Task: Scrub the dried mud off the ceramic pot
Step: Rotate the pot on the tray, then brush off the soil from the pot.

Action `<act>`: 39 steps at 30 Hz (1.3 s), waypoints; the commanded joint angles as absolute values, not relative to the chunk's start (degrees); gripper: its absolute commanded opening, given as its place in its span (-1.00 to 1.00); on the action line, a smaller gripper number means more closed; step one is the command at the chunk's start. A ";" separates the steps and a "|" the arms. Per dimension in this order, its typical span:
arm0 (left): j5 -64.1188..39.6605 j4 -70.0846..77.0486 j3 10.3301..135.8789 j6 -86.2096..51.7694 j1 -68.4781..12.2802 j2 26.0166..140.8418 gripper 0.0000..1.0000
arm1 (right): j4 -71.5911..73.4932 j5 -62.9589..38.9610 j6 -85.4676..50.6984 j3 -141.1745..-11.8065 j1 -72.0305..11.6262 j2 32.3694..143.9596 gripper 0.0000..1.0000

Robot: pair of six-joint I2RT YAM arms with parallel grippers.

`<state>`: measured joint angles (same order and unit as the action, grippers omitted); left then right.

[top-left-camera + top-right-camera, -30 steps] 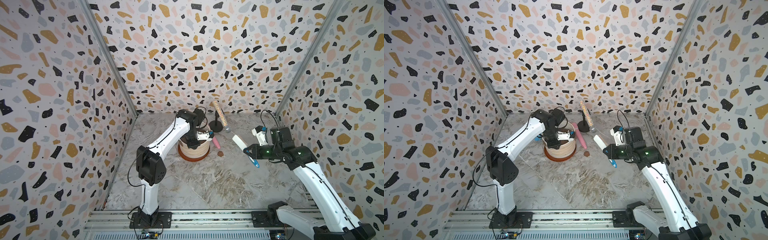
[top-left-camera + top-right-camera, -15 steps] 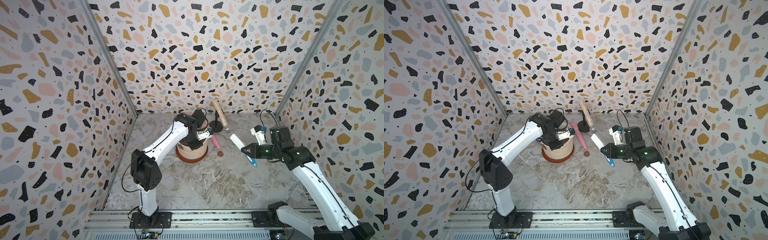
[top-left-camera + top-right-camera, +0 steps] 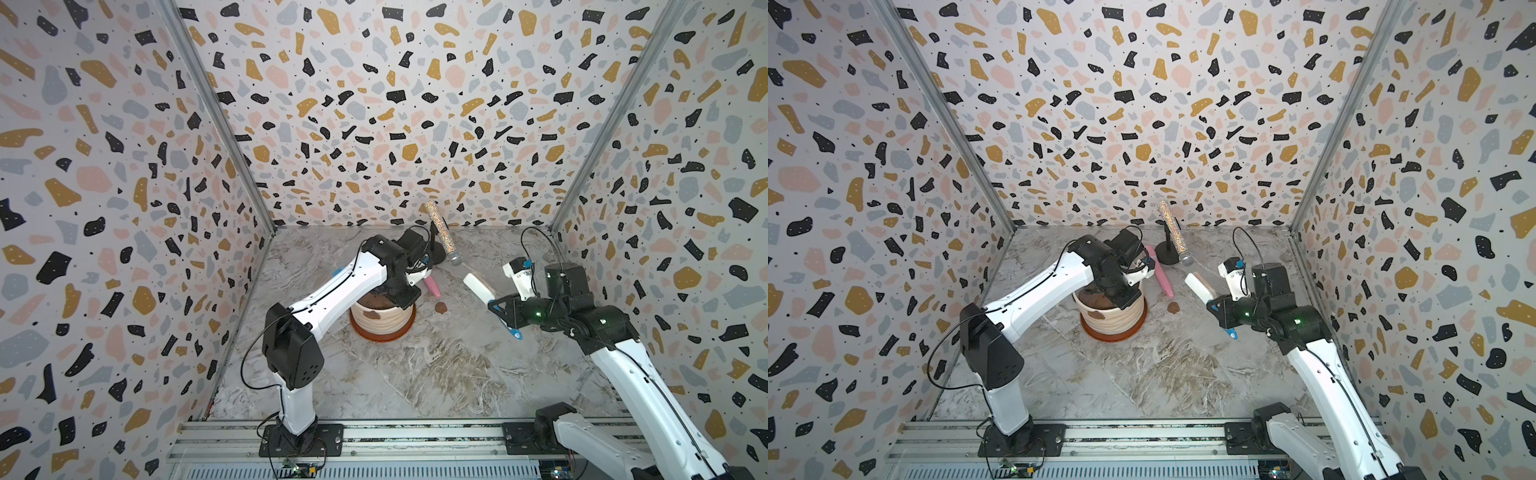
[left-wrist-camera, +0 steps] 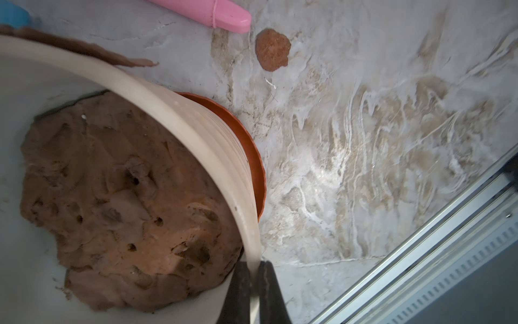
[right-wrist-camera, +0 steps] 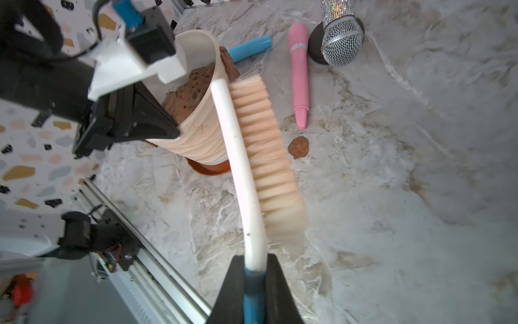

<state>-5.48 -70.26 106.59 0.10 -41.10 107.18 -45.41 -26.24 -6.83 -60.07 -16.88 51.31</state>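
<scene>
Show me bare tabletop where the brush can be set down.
Widest bare patch: marble between the saucer and the front rail. Another lies right of the loose mud patch, toward the right wall. Crowded behind the ceramic pot: pink marker, blue marker, microphone.

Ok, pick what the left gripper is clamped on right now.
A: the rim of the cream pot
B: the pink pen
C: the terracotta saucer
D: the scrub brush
A: in the left wrist view the left gripper is shut on the thick rim of the ceramic pot, one finger inside and one outside. The brush is in the right gripper.
</scene>
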 commanded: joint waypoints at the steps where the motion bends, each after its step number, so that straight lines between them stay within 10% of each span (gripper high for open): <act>1: -9.69 -67.61 112.73 -11.48 -43.31 110.54 -1.00 | -47.47 -27.08 8.33 -59.14 -17.03 46.65 -1.00; 8: -4.88 -68.49 121.41 -14.33 -46.09 116.12 -0.74 | -52.56 -32.87 19.96 -57.39 -19.40 45.30 -1.00; 16: -8.42 -67.96 118.47 -7.90 -44.12 107.77 0.10 | -45.74 -32.70 24.49 -55.12 -32.02 51.41 -1.00; 28: -13.94 -65.73 96.68 1.85 -22.10 87.87 0.18 | -32.30 -29.23 17.55 -60.69 -44.33 70.53 -1.00; 39: -11.54 -60.85 86.86 2.79 -19.35 82.31 0.73 | -32.62 -30.83 8.26 -72.69 -46.41 83.67 -1.00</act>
<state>-12.34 -63.94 87.35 2.39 -20.12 82.50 -33.50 -29.34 12.21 -68.95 -46.46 82.74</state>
